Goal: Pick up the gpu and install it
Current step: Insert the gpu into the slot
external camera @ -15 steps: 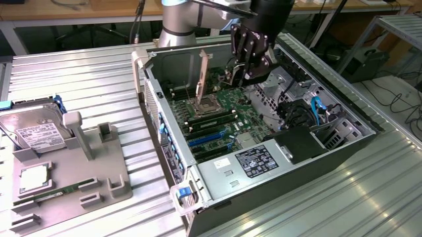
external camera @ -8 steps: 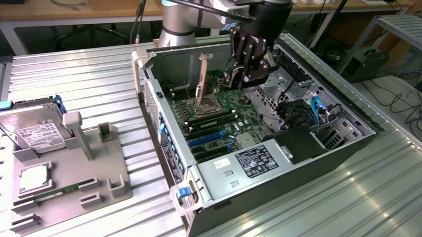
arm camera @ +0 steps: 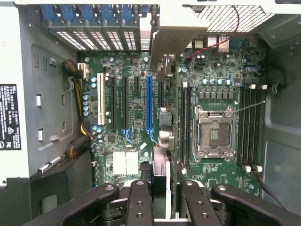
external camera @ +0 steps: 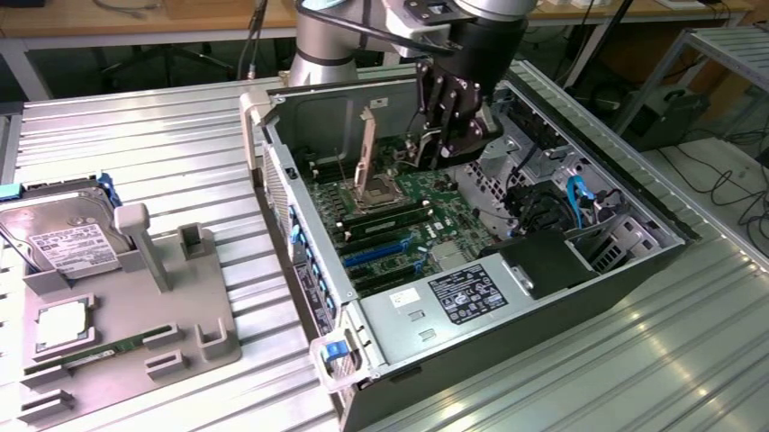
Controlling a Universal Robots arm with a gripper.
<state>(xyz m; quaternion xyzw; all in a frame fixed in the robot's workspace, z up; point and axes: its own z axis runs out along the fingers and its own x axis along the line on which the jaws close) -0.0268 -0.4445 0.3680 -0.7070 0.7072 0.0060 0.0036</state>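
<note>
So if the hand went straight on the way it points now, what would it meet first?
Most likely the motherboard. The hand, shut on the gpu, points down into the open computer case. The card's far edge leads, roughly over the expansion slots; which slot it lines up with is unclear.

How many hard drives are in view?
1: the hard drive sits in the grey fixture at the exterior view's left, outside the computer case; others may be hidden inside it.
</note>
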